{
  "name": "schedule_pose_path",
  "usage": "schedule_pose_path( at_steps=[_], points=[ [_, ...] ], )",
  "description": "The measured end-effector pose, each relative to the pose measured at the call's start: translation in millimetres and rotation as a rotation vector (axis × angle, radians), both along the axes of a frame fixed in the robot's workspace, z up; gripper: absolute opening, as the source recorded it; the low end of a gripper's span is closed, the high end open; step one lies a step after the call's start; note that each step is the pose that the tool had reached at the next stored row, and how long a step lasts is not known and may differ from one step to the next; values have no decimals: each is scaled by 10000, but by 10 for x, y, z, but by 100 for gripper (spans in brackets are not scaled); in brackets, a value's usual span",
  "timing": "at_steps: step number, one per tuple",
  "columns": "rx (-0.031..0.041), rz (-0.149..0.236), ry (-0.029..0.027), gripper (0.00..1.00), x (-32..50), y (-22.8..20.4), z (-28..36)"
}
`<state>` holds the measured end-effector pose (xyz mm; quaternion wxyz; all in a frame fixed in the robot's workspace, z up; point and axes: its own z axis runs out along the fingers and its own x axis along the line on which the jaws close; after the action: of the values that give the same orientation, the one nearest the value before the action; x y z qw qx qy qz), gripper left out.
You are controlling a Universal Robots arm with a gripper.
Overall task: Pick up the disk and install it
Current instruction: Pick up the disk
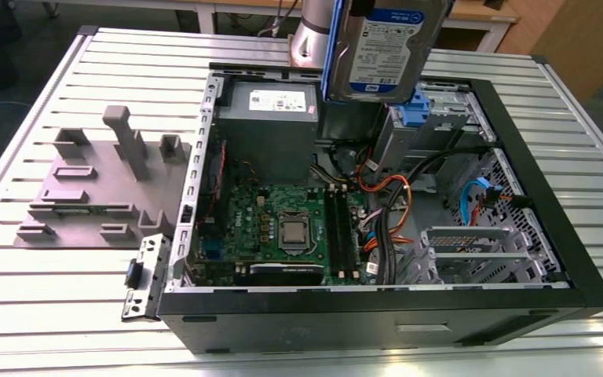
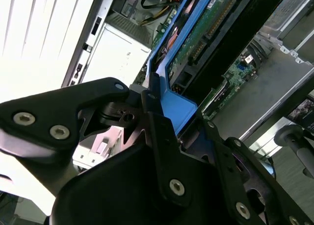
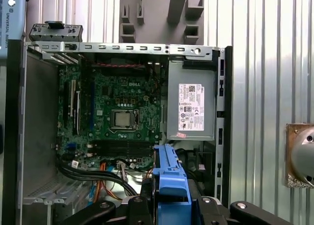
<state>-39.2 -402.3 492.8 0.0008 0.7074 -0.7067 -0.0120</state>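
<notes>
The disk hangs upright above the far end of the open computer case, its white-and-blue label facing the exterior view and a blue rail along its edge. The arm rises just behind it. In the second wrist view my gripper is shut on the disk's blue end tab, with the disk's circuit-board side stretching away over the case. The first wrist view looks straight down: the blue tab of the disk sits between my gripper's black fingers, above the case interior.
Inside the case lie the motherboard, a grey power-supply box with a white label, a fixed blue caddy, a drive cage and loose cables. A grey moulded fixture rests on the slatted metal table.
</notes>
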Motion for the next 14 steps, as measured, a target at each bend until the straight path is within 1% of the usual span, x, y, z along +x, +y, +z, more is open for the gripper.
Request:
schedule_pose_path(
  at_steps=[1, 4, 8, 11, 14],
  points=[
    [0, 2, -1, 36, -10, -11, 0],
    [1, 2, -2, 36, -22, -65, -3],
    [0, 4, -2, 36, -47, -171, -10],
    [0, 7, -1, 36, -62, -237, -13],
    [0, 9, -1, 36, -69, -280, -15]
  ],
)
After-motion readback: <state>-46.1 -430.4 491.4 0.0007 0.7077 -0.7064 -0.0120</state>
